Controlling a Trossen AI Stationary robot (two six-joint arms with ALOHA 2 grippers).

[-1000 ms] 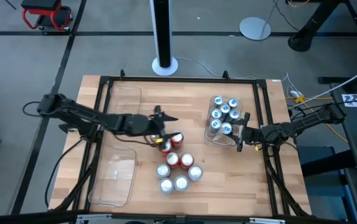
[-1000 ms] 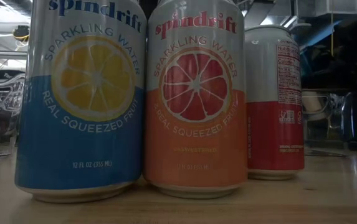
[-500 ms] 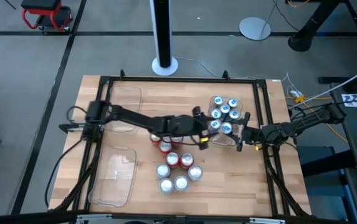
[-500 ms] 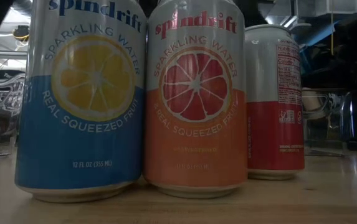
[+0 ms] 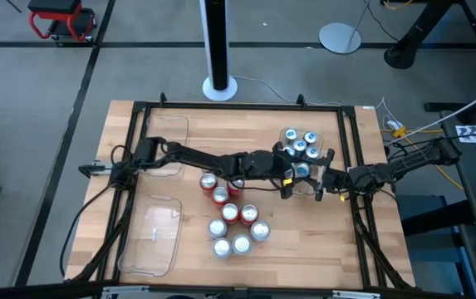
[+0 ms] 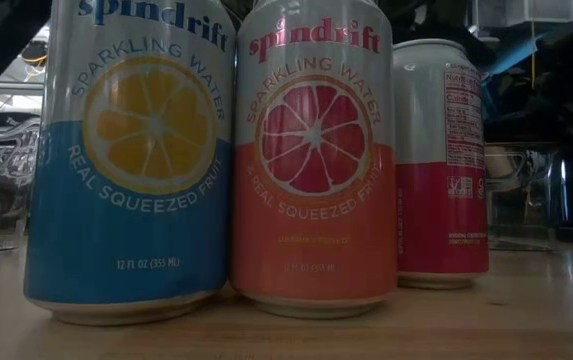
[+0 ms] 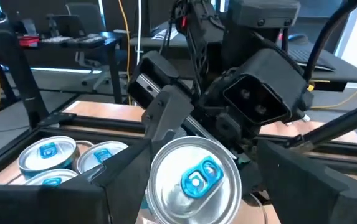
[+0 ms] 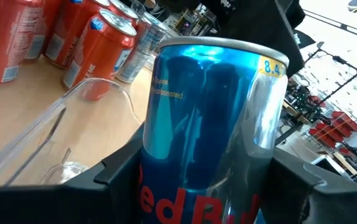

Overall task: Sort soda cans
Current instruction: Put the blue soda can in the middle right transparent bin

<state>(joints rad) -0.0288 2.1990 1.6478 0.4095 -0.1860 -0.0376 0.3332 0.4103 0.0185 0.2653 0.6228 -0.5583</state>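
Observation:
My left gripper (image 5: 291, 179) reaches across the table and is part open around a soda can (image 7: 194, 180), seen from above as a silver top with a blue tab. It is held up over the clear tray (image 5: 281, 184) that holds several blue cans (image 5: 300, 148). My right gripper (image 5: 321, 181) is closed on a blue can at that tray's right end. In its wrist view its fingers (image 8: 119, 171) stand on either side of the can (image 8: 209, 118). Red and silver-topped cans (image 5: 231, 214) stand clustered mid-table. My left gripper holds its two fingers (image 7: 113, 183) apart, one on each side of the can. It comes from the table's left. The can is upright.
Two clear trays (image 5: 164, 137) (image 5: 153, 237) lie near the table's left edge. A black frame (image 5: 238, 105) runs round the tabletop. In the low view three cans (image 6: 131, 160) (image 6: 311, 160) (image 6: 441, 165) stand close before the camera and block most of the table.
My left arm has stretched from the can cluster at mid-table toward the table's right, ending beside the tray of blue cans and close to my right gripper. A red can at the cluster's far side is uncovered where the gripper stood.

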